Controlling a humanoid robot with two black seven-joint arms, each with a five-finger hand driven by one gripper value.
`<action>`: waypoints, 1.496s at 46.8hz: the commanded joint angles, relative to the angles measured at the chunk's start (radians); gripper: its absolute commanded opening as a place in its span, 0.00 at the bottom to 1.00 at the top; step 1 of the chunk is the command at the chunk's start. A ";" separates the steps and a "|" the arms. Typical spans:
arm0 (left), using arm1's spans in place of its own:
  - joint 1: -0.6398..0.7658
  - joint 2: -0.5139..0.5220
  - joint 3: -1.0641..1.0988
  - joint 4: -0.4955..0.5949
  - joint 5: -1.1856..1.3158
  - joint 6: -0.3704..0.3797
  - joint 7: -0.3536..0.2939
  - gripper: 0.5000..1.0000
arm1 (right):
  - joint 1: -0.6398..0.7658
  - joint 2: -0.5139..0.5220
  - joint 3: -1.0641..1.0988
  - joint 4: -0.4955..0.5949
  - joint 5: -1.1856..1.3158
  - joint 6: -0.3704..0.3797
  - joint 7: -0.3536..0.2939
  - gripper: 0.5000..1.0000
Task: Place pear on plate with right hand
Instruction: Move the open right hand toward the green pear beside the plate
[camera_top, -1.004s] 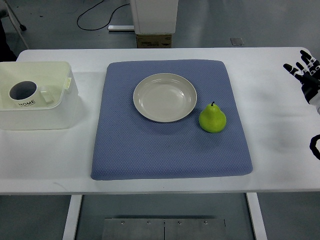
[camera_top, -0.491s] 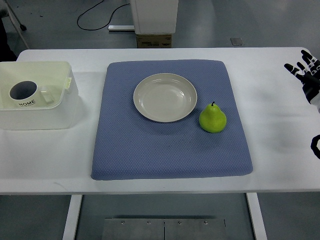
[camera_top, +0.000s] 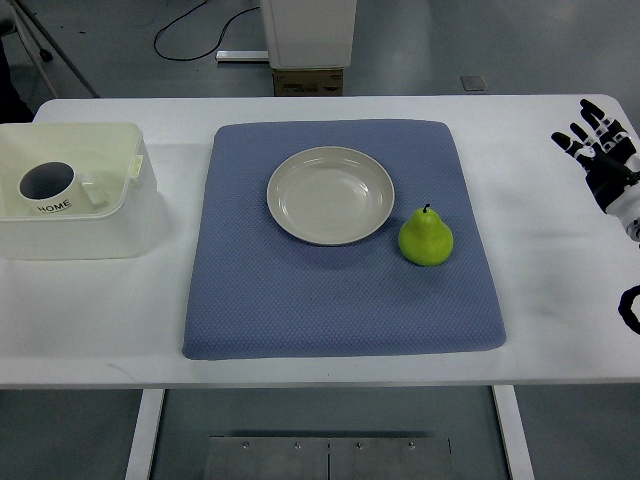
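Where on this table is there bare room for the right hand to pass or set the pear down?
The plate is empty. The mat lies bare in front of plate and pear. White table is open between the mat's right edge and the right hand. Tightest: the narrow gap between pear and plate rim. The bin with a mug fills the far left.

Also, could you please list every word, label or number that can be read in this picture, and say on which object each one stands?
"HOME": printed in dark letters on the side of the white mug, which sits inside the white plastic bin at the left of the table.
The cardboard box on the floor beyond the table carries some marks, too small and blurred to read.
No text shows on the plate, the pear or the blue mat.
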 joint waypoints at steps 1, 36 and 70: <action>0.000 0.000 0.000 0.000 0.000 0.000 -0.001 1.00 | -0.016 -0.020 0.000 0.047 -0.001 0.000 0.010 1.00; 0.000 0.000 0.000 0.000 0.000 0.000 0.000 1.00 | -0.188 0.004 -0.011 0.249 -0.229 -0.007 0.128 1.00; 0.000 0.000 0.000 0.000 0.000 0.000 0.000 1.00 | -0.187 0.133 -0.040 0.231 -0.306 -0.054 0.160 1.00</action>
